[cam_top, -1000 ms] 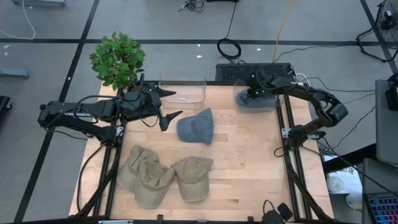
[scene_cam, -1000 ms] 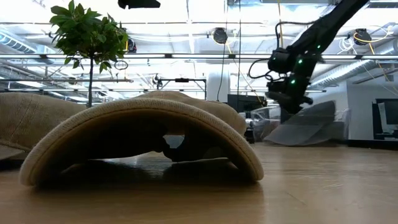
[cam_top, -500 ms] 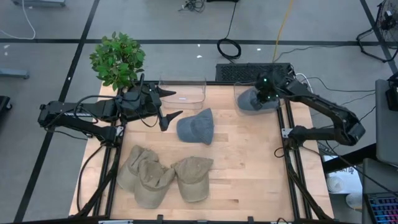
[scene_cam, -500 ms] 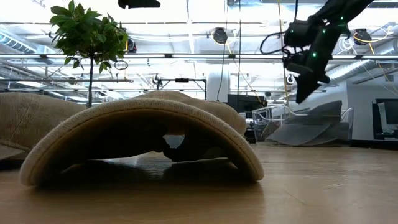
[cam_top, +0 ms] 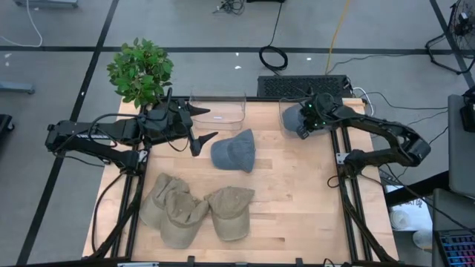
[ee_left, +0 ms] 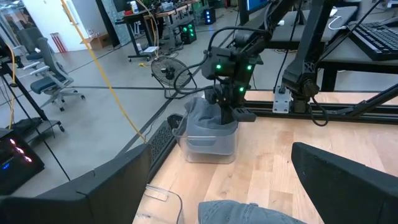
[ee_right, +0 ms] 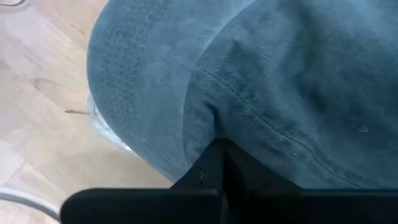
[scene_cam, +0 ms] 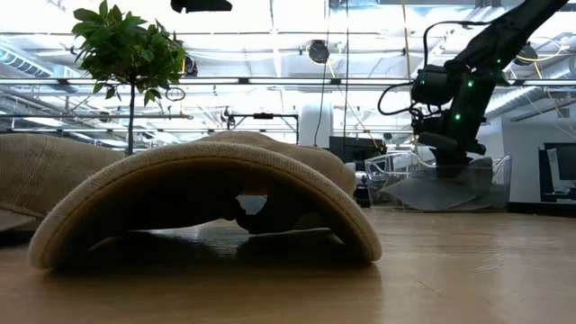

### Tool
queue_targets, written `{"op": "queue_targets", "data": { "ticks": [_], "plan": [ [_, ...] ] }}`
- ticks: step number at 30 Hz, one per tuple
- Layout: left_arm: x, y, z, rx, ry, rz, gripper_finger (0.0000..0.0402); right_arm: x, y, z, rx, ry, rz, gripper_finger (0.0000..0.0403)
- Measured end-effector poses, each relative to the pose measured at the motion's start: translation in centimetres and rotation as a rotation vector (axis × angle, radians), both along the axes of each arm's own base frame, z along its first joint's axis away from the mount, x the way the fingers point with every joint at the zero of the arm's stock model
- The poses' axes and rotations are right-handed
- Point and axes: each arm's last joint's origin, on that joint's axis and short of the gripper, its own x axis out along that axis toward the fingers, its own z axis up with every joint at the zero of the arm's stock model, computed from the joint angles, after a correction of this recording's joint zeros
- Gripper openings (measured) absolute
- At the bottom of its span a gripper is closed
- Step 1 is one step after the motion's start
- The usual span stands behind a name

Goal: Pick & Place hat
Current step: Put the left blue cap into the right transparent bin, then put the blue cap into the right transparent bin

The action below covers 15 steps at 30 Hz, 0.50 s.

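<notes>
A blue hat sits in a clear bin at the table's far right; it also shows in the left wrist view. My right gripper is shut and points down into this hat. A second blue hat lies crown up on the table's middle. My left gripper is open and empty, hovering to that hat's left. My right gripper presses its shut fingers down on the top of the blue hat's cloth, coming from above. The hat stays inside the bin, and its cloth folds around the fingertips.
A second clear bin stands at the far middle edge. Three tan hats lie overlapping at the near left; one fills the low view's foreground. A potted plant stands beyond the far left corner.
My right gripper has risen above the bin and then come back down onto the blue hat inside it. The hat now sits lower in the bin than before.
</notes>
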Motion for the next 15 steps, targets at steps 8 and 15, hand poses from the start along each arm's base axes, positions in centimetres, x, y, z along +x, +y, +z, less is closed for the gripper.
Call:
{"op": "queue_targets", "data": {
  "ticks": [8, 15],
  "plan": [
    [0.0, 0.0, 0.0, 0.0, 0.0, 0.0, 0.0397, -0.3, 0.3, 2.0, -0.051, -0.053, -0.01, 0.0],
    [0.0, 0.0, 0.0, 0.0, 0.0, 0.0, 0.0397, -0.5, 0.5, 5.0, -0.149, -0.151, -0.025, 0.0]
  ]
}}
